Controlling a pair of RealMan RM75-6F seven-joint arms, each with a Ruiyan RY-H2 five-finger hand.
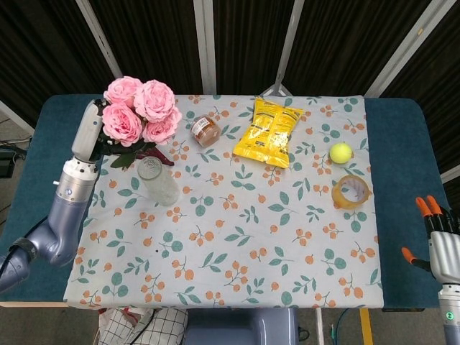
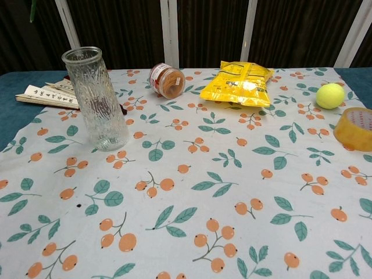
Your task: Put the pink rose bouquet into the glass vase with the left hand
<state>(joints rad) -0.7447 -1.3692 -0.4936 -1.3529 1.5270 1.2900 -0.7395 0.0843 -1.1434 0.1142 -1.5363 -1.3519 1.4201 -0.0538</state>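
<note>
My left hand (image 1: 88, 133) holds the pink rose bouquet (image 1: 141, 109) high over the table's back left, its blooms above and left of the glass vase (image 1: 158, 181). Green leaves hang just over the vase mouth. The vase (image 2: 97, 100) stands upright and empty at the left in the chest view, where only a sliver of green stem (image 2: 33, 8) shows at the top left. My right hand (image 1: 435, 237) hangs off the table's front right corner, fingers spread, holding nothing.
A folded fan (image 2: 47, 95) lies behind the vase. A small round jar (image 1: 204, 131) lies on its side beside a yellow snack bag (image 1: 268, 132). A tennis ball (image 1: 341, 152) and a tape roll (image 1: 351, 192) sit at the right.
</note>
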